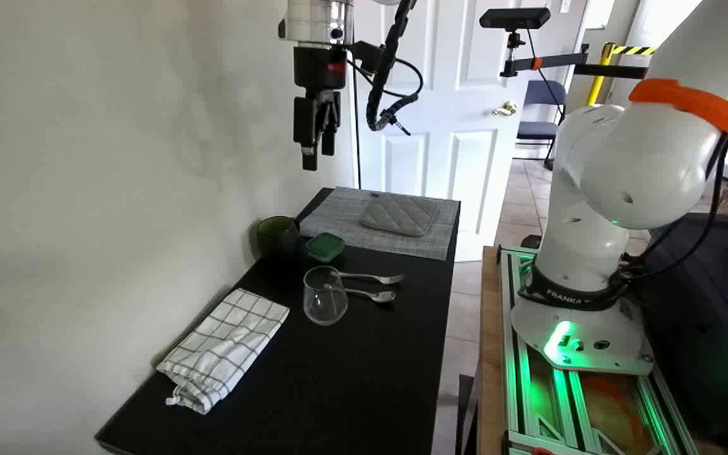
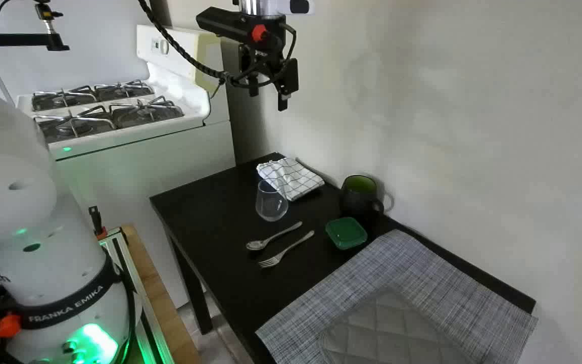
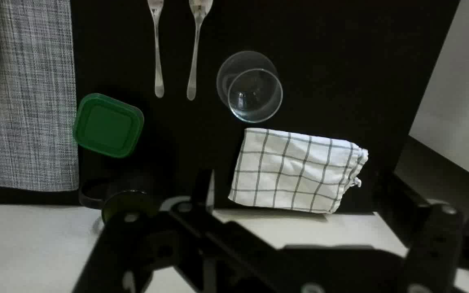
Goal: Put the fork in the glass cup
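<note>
In both exterior views you can read FRANKA [image 1: 564,296] on the black band [image 2: 67,307] round the white robot arm [image 2: 28,202], beyond the tabletop's [image 2: 205,207] nearest edge; in an exterior view EMIKA [image 2: 88,297] follows.

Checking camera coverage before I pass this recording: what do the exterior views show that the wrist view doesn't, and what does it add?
Exterior views only, between them: the robot's base, a door, stove burners and the tine tips of the fork.
Wrist view only: a look from overhead at the glass cup; no extra object I can make out.
Shared: fork handle, spoon, glass cup, checked cloth, square green container, mug, placemat, quilted pad, gripper.
</note>
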